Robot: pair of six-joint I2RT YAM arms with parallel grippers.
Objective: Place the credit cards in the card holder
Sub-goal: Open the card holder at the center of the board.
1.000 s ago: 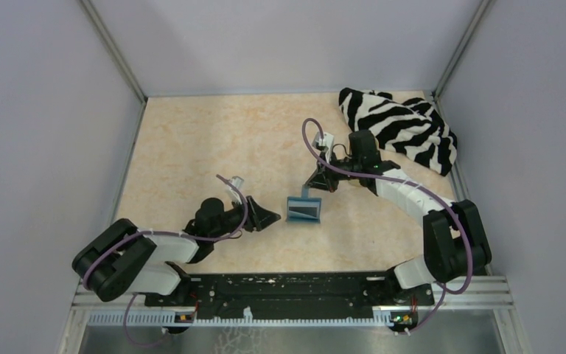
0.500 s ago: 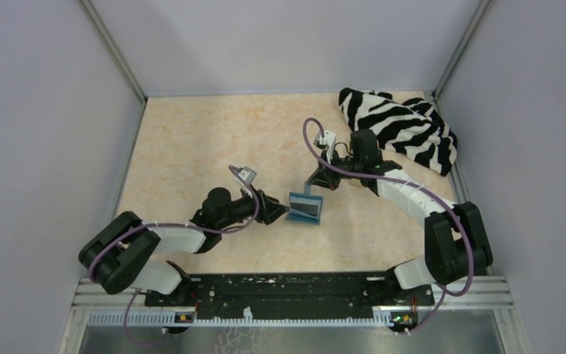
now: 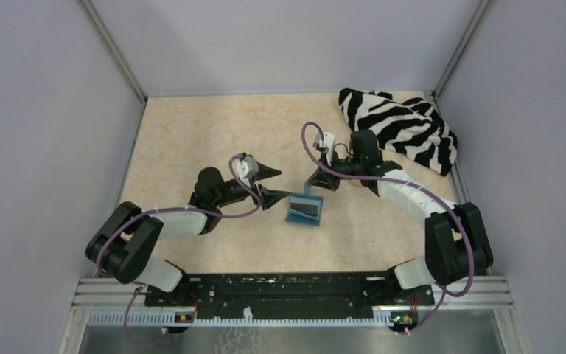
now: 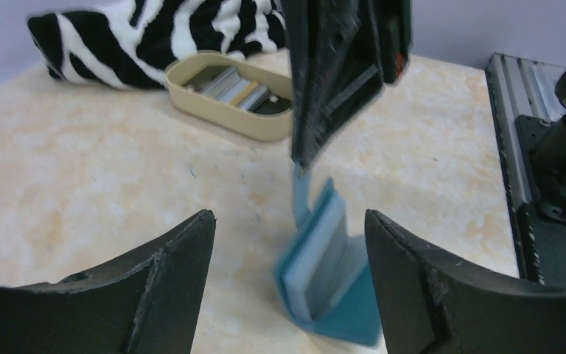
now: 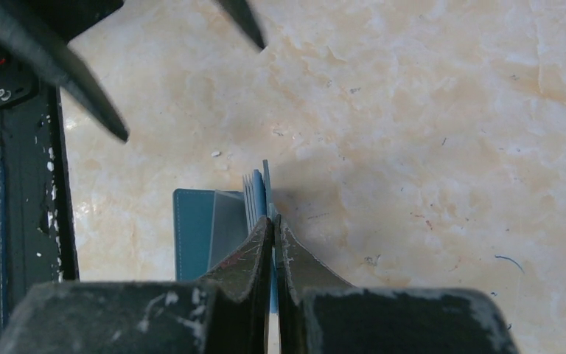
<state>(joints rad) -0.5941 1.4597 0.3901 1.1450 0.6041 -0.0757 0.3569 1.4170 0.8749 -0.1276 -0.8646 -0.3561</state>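
Left arm stretched low over the beige marbled tabletop [image 3: 184, 140], left gripper [image 3: 273, 184] spread wide, nothing in it, facing the teal fold-open card holder [image 3: 304, 210] mid-table. Right gripper [image 5: 273, 221] pinched tight on its narrow strap. Only left wrist cam shows tan oval tray [image 4: 221, 118] w/ thin flat credit cards [image 4: 232, 82], by zebra-striped cloth [image 3: 402, 129]. Pale grey walls.

- This looks like a robot test cell in a lab, not a home.
- Plain pale walls [image 3: 44, 110] and metal frame posts [image 3: 114, 48] enclose a beige marbled table [image 3: 191, 140].
- The left arm [image 3: 169, 221] and the right arm [image 3: 405, 193] are bolted to a black rail [image 3: 287, 287].
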